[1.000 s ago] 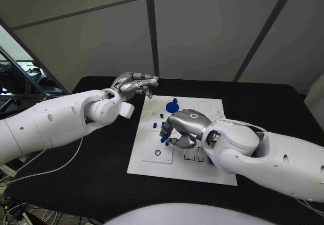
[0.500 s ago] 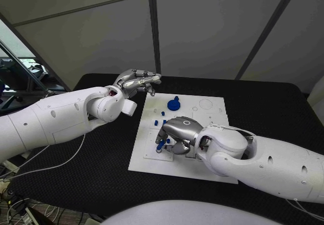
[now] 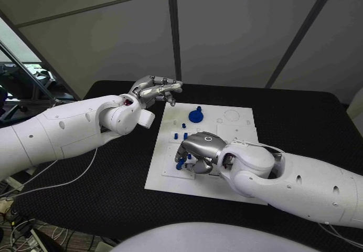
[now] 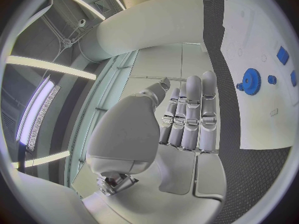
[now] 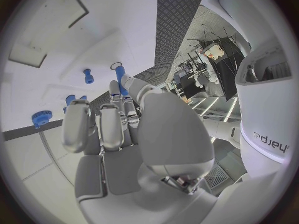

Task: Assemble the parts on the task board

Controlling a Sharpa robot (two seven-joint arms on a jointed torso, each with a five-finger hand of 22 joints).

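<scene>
Your right hand (image 3: 198, 153) sat low over the middle of the task board (image 3: 236, 190), pinching a blue peg (image 3: 180, 165) and blocking the near pegs (image 3: 180, 136). The board's far end stayed open beyond it, save the blue gear (image 3: 196, 115). Your left hand (image 3: 157, 90) hovered beyond the board's far left corner, off the plate.

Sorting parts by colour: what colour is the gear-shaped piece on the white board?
Blue gear-shaped piece, clearest in the left wrist view.

White rounded arm shells; silver hands: left hand (image 3: 155, 89), right hand (image 3: 198, 151). Thin white cable (image 3: 72, 178) under left arm.
</scene>
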